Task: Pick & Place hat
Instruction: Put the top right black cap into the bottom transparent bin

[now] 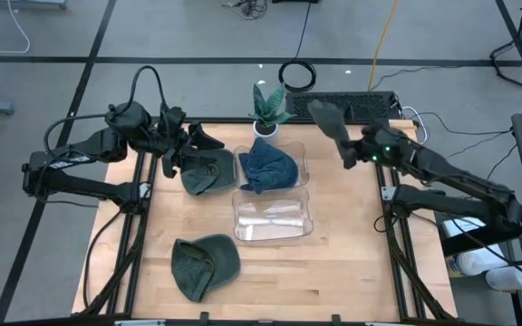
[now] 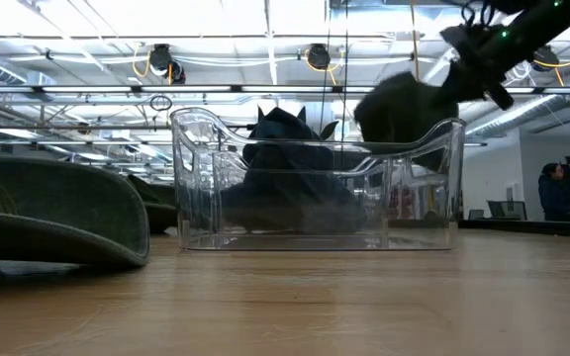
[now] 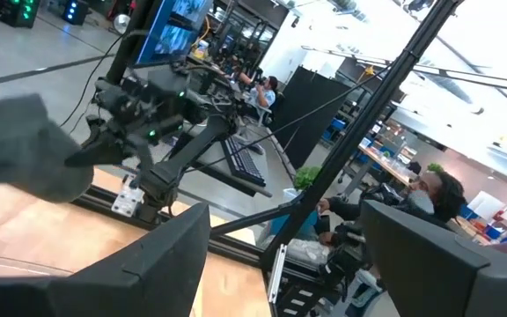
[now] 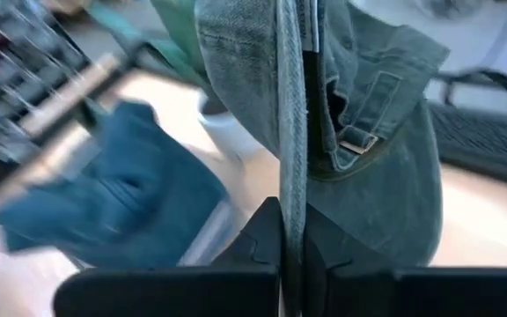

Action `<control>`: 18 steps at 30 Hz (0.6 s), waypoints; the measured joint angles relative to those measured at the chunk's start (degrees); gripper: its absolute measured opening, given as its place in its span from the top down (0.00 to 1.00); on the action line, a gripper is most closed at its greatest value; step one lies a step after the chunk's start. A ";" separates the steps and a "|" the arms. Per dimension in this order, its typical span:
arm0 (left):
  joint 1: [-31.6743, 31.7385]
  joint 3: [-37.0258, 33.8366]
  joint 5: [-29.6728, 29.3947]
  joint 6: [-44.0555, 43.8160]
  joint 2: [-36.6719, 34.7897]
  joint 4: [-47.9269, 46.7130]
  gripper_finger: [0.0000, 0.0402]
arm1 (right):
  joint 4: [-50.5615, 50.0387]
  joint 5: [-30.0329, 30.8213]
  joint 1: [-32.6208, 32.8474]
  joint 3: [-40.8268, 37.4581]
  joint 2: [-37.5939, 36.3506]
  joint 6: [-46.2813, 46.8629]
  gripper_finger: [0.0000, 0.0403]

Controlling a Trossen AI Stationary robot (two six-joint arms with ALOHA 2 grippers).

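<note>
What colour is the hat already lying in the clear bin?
Blue, a denim-like shade. The hat in the clear bin shows best in the high view.

Blue hat (image 4: 113, 189) motion-blurred

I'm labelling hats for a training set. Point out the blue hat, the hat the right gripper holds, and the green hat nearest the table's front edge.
blue hat (image 1: 267, 167), high view, crown.
held hat (image 1: 332, 124), high view, hanging fabric.
front green hat (image 1: 205, 265), high view, crown.
</note>
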 joint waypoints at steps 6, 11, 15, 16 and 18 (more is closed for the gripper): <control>0.00 0.00 0.00 -0.09 -0.02 0.00 0.24 | 9.35 -0.99 0.00 0.00 -2.71 2.13 1.00; 0.00 0.00 -0.02 -0.22 -0.01 0.00 0.24 | 16.94 -3.28 0.00 0.00 -3.86 3.63 1.00; 0.00 0.00 -0.06 -0.37 0.00 0.00 0.24 | 24.07 -5.50 0.02 0.02 -3.99 5.24 1.00; 0.00 0.00 -0.07 -0.39 -0.01 0.00 0.24 | 25.90 -6.22 0.02 0.02 -3.99 5.78 1.00; 0.00 0.00 -0.38 -1.19 0.00 0.00 0.24 | 30.28 -7.50 0.02 0.02 -3.82 6.74 1.00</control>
